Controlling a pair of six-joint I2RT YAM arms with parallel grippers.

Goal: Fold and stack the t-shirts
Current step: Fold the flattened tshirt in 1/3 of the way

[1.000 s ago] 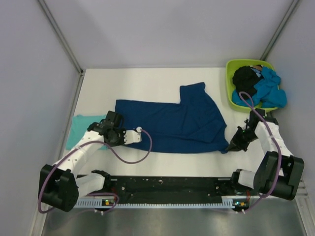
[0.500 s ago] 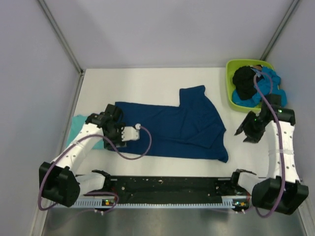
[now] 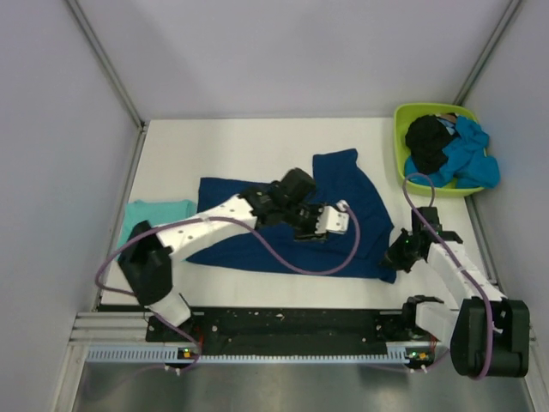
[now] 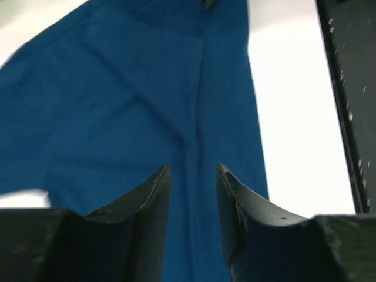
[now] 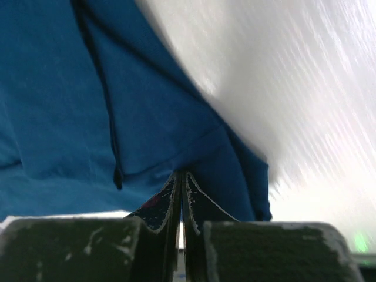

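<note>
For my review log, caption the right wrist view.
Shut right end effector at a corner of dark blue cloth t-shirt.

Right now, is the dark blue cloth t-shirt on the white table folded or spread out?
Partly folded: the dark blue t-shirt lies flat across the table, one sleeve showing.

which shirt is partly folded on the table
The central dark blue t-shirt. The teal one at the left edge is a small patch; the black and bright blue ones are bunched in the green tub.

Robot lab cell, grey partition walls (image 3: 51, 103), white table (image 3: 240, 146), metal mounting rail (image 3: 292, 322)
</note>
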